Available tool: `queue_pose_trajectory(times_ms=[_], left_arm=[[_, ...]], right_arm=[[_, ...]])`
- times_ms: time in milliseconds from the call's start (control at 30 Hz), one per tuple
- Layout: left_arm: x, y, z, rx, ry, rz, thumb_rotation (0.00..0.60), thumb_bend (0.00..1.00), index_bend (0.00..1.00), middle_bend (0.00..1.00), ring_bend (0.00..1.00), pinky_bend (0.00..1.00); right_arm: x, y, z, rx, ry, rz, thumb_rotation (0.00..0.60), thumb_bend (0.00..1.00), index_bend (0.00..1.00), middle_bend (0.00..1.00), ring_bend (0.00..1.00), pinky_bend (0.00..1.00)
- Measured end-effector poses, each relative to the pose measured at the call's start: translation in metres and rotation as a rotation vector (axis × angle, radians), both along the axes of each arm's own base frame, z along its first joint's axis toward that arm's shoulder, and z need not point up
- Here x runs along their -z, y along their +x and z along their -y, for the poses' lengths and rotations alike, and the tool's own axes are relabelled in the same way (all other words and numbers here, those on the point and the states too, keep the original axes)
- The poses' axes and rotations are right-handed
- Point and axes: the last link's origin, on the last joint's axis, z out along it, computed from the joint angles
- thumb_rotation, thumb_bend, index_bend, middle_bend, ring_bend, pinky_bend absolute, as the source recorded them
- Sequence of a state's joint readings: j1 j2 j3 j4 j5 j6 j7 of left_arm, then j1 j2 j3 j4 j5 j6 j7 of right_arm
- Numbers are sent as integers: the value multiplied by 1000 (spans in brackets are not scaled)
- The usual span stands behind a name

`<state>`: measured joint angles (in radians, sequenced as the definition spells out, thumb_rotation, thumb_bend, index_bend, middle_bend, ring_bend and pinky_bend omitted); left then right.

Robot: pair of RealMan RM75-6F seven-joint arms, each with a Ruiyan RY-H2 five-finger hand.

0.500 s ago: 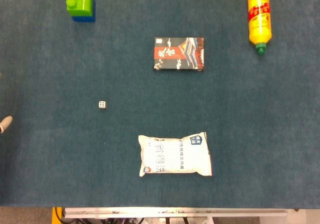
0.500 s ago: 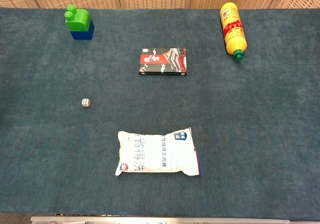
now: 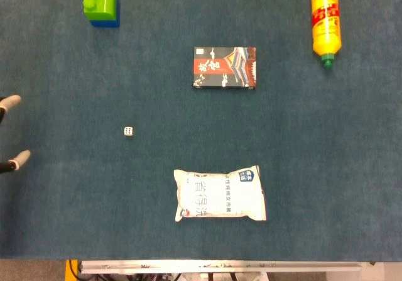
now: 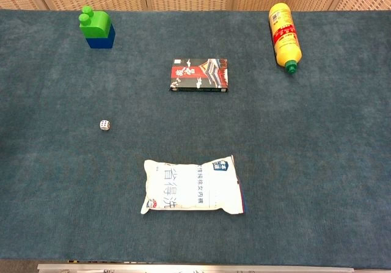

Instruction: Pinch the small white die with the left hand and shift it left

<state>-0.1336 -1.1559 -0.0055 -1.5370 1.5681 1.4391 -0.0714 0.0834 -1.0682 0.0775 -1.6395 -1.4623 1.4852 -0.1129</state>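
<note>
The left hand (image 3: 11,133) has come further in at the table's left edge since half a second ago: two pale fingertips (image 3: 13,101) now show where only one did, set apart with nothing between them. The right hand isn't in sight.

From that hand, the white soft pouch with printed lettering (image 3: 220,195) lies far off to the right and nearer the robot. The dark flat printed box (image 3: 225,68) sits right and farther away.

The small white die (image 3: 128,131) lies loose on the blue cloth, well to the hand's right, roughly level with the gap between the fingertips.
</note>
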Motion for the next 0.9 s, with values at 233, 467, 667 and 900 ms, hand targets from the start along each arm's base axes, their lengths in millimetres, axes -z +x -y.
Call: queue_pose_trajectory(times_ms=[233, 467, 667, 900], left_arm=[[8, 16, 0, 57, -87, 17, 600, 135, 236, 506, 468, 736], [13, 39, -2, 115, -192, 27, 600, 134, 258, 815, 684, 881], [22, 54, -11, 191, -305, -6, 600, 349, 241, 1000, 891, 1000], [40, 64, -27, 313, -405, -177, 600, 480, 262, 1000, 909, 1000]], right_arm=[[-13, 6, -4, -24, -65, 4, 600, 475, 340, 366, 366, 469], [-15, 10, -6, -34, -70, 6, 600, 475, 340, 380, 366, 469], [-16, 8, -5, -22, -65, 8, 600, 475, 341, 383, 366, 469], [-18, 7, -5, -18, -73, 9, 600, 475, 355, 388, 366, 469]])
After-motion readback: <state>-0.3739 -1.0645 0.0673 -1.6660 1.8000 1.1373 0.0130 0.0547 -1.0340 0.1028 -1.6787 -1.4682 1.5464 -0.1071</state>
